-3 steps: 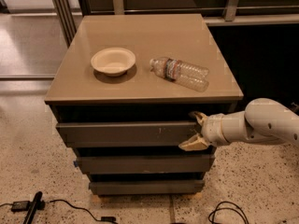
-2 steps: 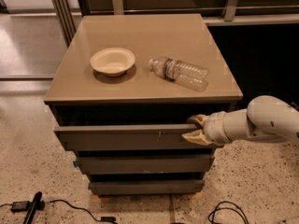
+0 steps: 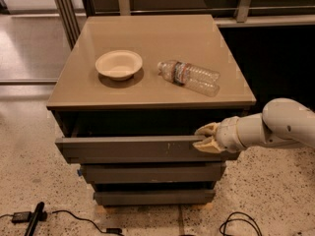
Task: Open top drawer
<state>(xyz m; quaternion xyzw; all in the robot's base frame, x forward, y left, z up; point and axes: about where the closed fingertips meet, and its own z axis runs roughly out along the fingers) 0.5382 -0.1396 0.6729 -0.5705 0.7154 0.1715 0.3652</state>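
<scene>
The cabinet [image 3: 147, 33] carries the top drawer [image 3: 128, 149] just under its tabletop, at 6 o'clock, standing partly out. At the drawer's 3 o'clock end the gripper [image 3: 198, 138] pinches its upper lip, jaws clenched on it.

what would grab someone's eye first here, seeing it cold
The white arm reaching in from the right, with its end effector clamped on the front edge of the top drawer, which stands partly pulled out. After that, the tan cabinet top, with a pale bowl left of centre and a clear plastic water bottle lying on its side to the right of it.
</scene>
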